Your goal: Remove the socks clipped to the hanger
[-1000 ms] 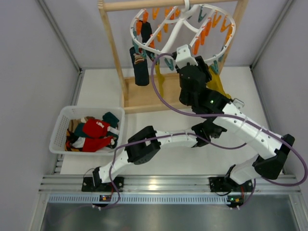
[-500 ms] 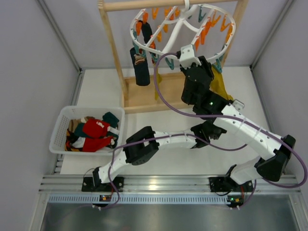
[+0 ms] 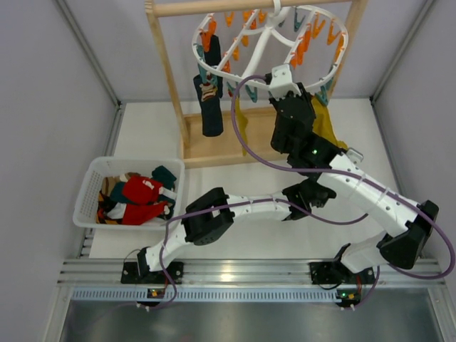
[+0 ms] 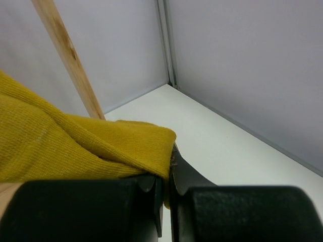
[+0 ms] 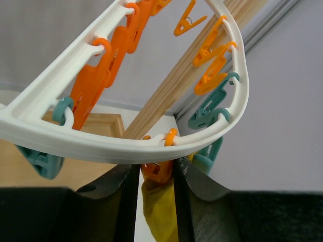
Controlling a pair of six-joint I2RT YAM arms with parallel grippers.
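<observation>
**Overhead view.** The hanger (image 3: 258, 46) hangs from the top bar of the wooden rack (image 3: 167, 64), at the far side of the table (image 3: 149, 135). Two dark socks (image 3: 211, 107) hang from its left rim. Mustard fabric shows below the rim on either side of the right arm. A white basket (image 3: 89, 182) at the left holds red socks (image 3: 139, 192) and other loose socks. The right gripper (image 3: 281, 77) is raised to the near rim. From this view its finger position cannot be told. The end of the left arm lies under the right forearm, so its fingers are hidden.

**Right wrist view.** This view shows the contact point. The two fingers stand just under the white rim, one on each side of an orange clip (image 5: 156, 171). Both inner faces lie against the clip, pinching it. The top of a mustard sock (image 5: 160, 217) hangs from this clip, between the fingers.

**Left wrist view.** The left gripper (image 4: 165, 186) is pressed together on the folded edge of mustard sock fabric, well above the table. One rack post stands behind it.
</observation>
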